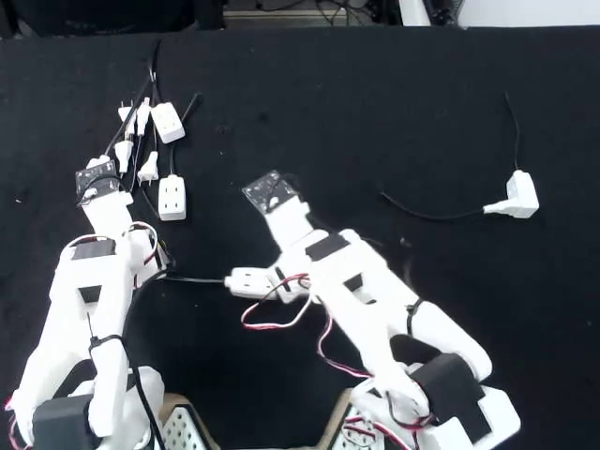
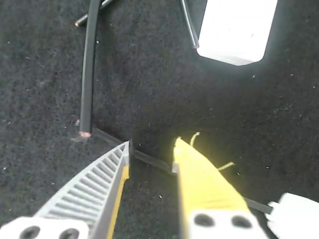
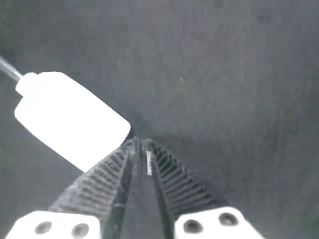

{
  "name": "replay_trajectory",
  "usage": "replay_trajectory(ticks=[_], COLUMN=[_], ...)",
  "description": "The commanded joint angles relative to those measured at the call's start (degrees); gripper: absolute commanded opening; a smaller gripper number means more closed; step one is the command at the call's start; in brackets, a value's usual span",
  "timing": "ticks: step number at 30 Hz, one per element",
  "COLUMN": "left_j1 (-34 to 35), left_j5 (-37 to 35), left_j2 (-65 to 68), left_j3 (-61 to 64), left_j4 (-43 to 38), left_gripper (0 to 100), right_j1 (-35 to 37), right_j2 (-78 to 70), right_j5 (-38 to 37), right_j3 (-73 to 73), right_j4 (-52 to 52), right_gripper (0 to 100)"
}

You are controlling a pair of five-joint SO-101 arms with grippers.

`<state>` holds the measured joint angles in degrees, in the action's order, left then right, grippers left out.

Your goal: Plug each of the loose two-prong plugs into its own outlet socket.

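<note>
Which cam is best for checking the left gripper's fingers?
Left wrist view: the left gripper has its fingers apart, with a thin black cable running between them. The high view sees that gripper from above, beside a white socket, the gap too small to judge.

The closed claw point(image 3: 141, 145) sits just beside a white block point(image 3: 70, 119) on the black table point(image 3: 224, 74).

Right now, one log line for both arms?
left gripper: open, fingers astride thin cable | right gripper: shut, beside white block | plug far right: plugged in
</note>
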<state>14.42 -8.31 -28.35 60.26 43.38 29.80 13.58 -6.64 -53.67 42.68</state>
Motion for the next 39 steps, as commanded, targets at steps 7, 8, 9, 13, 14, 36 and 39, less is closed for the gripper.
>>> replay_trajectory(ticks=[7,8,9,13,14,36,39], left_j1=[-0.6,-0.6,-0.6,-0.5,-0.4,2.3,2.0], left_j5=[-1.0,-1.0,-1.0,-1.0,-0.9,-0.2,2.4], left_j2=[-1.5,-1.5,-1.5,-1.1,-0.1,26.4,22.9], left_j3=[-0.7,-0.7,-0.7,-0.9,-1.2,-21.3,-18.5], left_j4=[-0.9,-0.9,-0.9,-1.0,-1.0,14.0,14.0], left_gripper=[20,20,20,20,20,20,20], right_j1=[3.6,4.9,6.9,14.8,16.1,5.0,5.0], right_j2=[14.6,16.5,18.5,21.7,21.4,12.1,12.1], right_j5=[0.0,-0.1,-0.4,-2.6,-3.6,-5.0,-5.0], right_j3=[-2.9,-4.3,-5.5,-8.3,-8.7,-8.0,-7.9], right_j4=[2.4,2.7,3.1,4.5,4.5,-5.1,-5.3], right_gripper=[1.1,1.2,1.2,1.4,1.2,1.2,1.2])
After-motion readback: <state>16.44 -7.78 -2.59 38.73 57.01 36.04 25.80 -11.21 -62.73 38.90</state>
